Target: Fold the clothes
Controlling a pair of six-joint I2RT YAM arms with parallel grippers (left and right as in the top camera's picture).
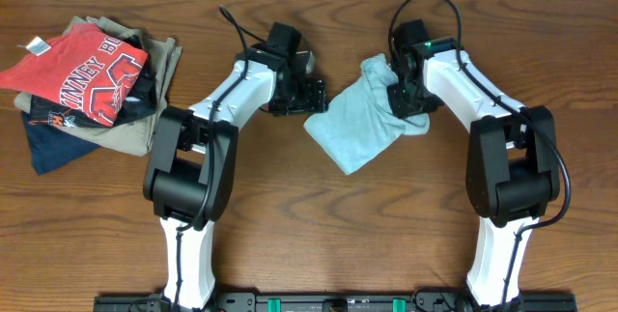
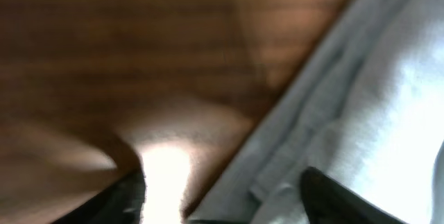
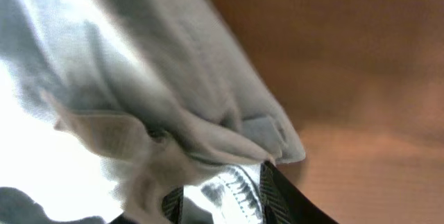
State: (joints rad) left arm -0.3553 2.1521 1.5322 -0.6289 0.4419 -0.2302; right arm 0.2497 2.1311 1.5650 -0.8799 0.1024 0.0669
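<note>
Overhead, the pale blue-grey T-shirt [image 1: 359, 119] lies bunched in a rough slanted oblong at the middle of the wooden table [image 1: 319, 225], between the two arms. The left gripper [image 1: 311, 97] sits at the shirt's upper left edge. The right gripper [image 1: 404, 109] is down on its upper right part, where the fabric is rumpled into a raised fold. The left wrist view, which is blurred, shows the left claw [image 2: 222, 200] spread wide, its two dark fingers [image 2: 333, 196] far apart, with the shirt's hemmed edge [image 2: 305, 113] running diagonally between them over bare wood. In the right wrist view the right claw [image 3: 222, 196] stands narrowly apart with gathered cloth [image 3: 173, 113] draped over and between its fingertips [image 3: 274, 189]; I cannot tell whether it pinches the cloth. Well apart at the table's far left lies a pile of other garments: a red shirt with white lettering [image 1: 87, 66] on top, khaki [image 1: 145, 119] and navy [image 1: 53, 143] pieces beneath it.
</note>
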